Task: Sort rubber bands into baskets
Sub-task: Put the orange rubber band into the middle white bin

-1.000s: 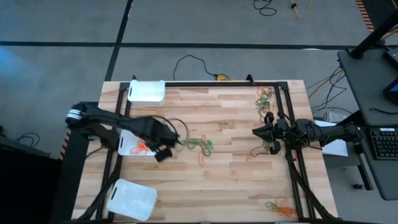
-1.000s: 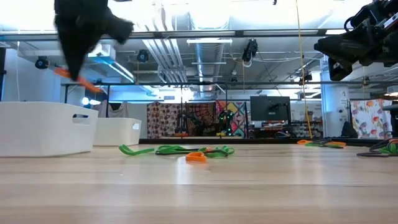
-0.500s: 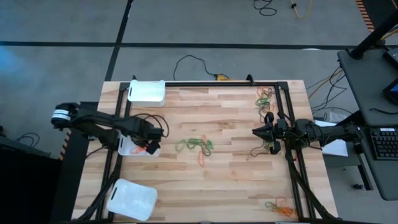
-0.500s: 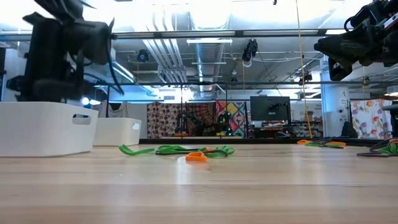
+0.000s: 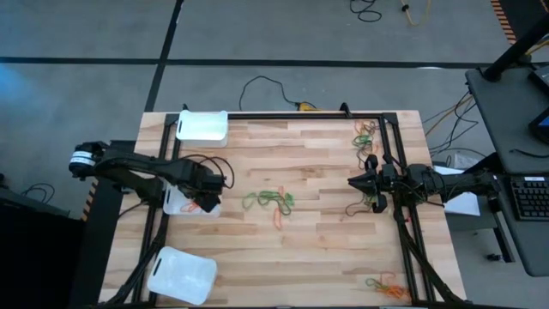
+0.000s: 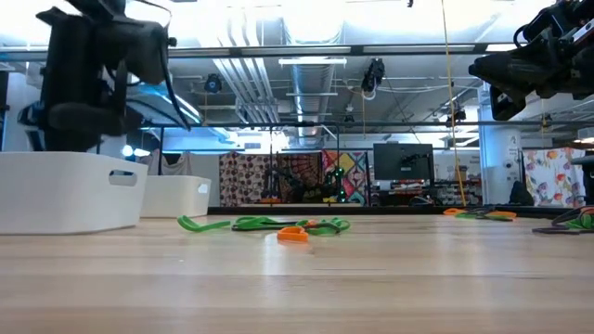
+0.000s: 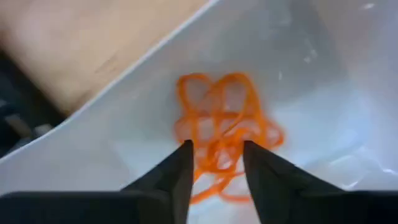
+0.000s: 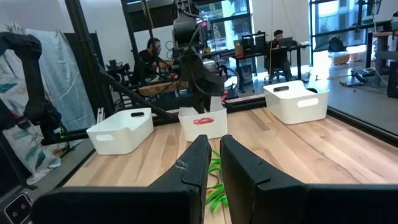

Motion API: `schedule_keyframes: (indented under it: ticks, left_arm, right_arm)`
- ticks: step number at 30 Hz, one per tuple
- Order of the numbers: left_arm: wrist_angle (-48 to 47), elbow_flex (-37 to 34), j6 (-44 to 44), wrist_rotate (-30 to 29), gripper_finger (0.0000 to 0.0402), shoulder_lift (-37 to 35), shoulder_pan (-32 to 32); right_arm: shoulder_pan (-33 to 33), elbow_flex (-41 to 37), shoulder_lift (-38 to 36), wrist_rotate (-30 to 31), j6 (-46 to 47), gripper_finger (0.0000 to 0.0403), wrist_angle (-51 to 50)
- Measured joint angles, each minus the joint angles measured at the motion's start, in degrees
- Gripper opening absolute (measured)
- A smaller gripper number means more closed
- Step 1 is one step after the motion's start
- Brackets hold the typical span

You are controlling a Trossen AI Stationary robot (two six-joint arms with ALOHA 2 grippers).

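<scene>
At the left we see our left gripper [image 5: 208, 199] poised over the middle basket [image 5: 176, 202], its jaws apart with a clear gap and nothing between them. Inside that basket lies a tangle of orange rubber bands [image 7: 225, 134], directly below the fingertips. A second basket [image 5: 202, 126] sits at the far left corner of the table [image 5: 326, 249], and a third [image 5: 181, 275] at the near left edge. In the middle of the table, green and orange bands [image 5: 270, 201] lie loose. More bands [image 5: 366, 132] are heaped at the far right, and another clump [image 5: 384, 286] at the near right corner. Our right gripper [image 5: 352, 182] waits at the right side, above the table, jaws nearly together and empty.
</scene>
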Motion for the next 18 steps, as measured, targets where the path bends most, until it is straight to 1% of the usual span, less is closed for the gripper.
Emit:
schedule_keyframes:
  ticks: [5,8,11,14,18]
  left_arm:
    - [-6.8,6.9,1.9,-2.6,0.0198,-1.4,-0.1]
    - [-8.0,11.5,3.7,-4.3,0.0225,-2.3,-0.1]
    - [-7.4,16.0,5.8,-6.1,0.0246,-2.8,-0.1]
    - [-2.7,20.0,7.9,-8.5,0.0261,-2.8,-0.2]
    - [13.0,22.5,11.2,-8.6,0.0275,-2.4,-0.4]
  right_arm:
    - [0.0,0.0,0.0,0.0,0.0,0.0034,0.0]
    - [0.0,0.0,0.0,0.0,0.0,0.0034,0.0]
    - [0.0,0.0,0.0,0.0,0.0,0.0034,0.0]
    - [0.0,0.0,0.0,0.0,0.0,0.0034,0.0]
    - [0.0,0.0,0.0,0.0,0.0,0.0034,0.0]
